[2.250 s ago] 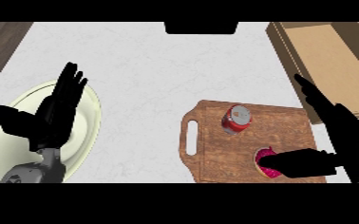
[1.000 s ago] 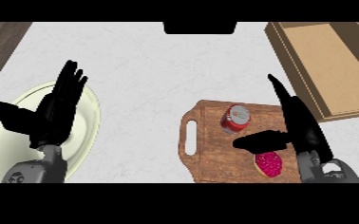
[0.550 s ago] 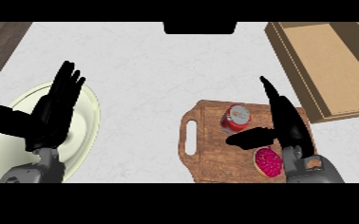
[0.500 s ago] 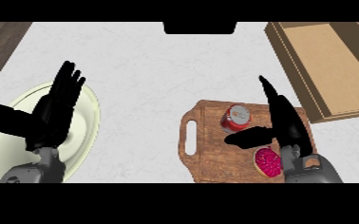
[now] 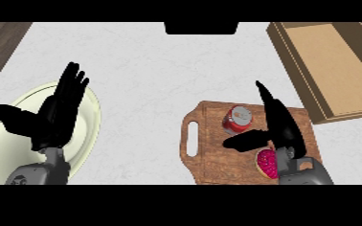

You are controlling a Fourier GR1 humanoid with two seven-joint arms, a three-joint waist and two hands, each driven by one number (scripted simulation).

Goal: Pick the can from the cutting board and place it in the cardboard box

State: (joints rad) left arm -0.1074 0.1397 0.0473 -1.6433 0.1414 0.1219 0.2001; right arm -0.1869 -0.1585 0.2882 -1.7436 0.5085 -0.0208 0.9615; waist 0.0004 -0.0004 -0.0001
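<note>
the can [image 5: 238, 118] was red with a shiny silver top, and it stood on the board [image 5: 212, 146], a brown wooden slab with round corners and a slot handle on its left side. the right hand [image 5: 281, 124] was just beside the can, on its right. its fingers were straight and open, its thumb poked out below the can, and it held nothing. a round pink thing [image 5: 266, 163] lay on the board near the wrist. the box [image 5: 320, 67] was flat brown cardboard, open on top, at the far right. the left hand [image 5: 56, 110] rested open, fingers up, over a pale round plate [image 5: 88, 124]. the counter [image 5: 155, 72] was white and speckled.
</note>
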